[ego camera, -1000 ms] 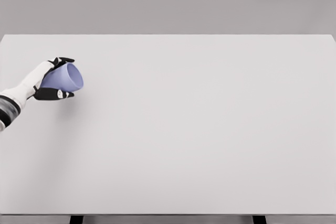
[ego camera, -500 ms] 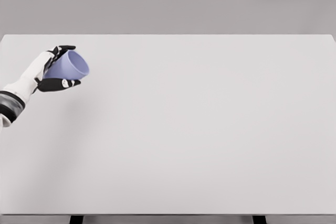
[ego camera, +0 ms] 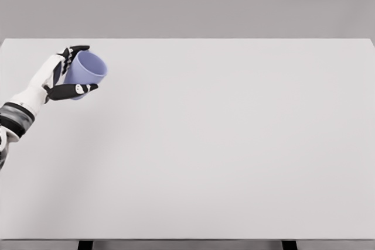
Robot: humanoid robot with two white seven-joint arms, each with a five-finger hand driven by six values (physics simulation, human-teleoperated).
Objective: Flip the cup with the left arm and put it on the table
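A light purple cup [ego camera: 85,72] is held above the far left part of the white table [ego camera: 222,144]. It is tilted, with its open mouth facing up and to the right. My left hand [ego camera: 73,71] is shut on the cup, its black fingers wrapped over the top and under the side. The white left forearm comes in from the left edge. My right arm does not show.
The table's far edge runs just above the hand, and its left edge lies close to the forearm. Two dark table legs show at the bottom edge.
The left hand has lifted slightly and moved right while turning the cup, whose mouth now points more upward than a second ago.
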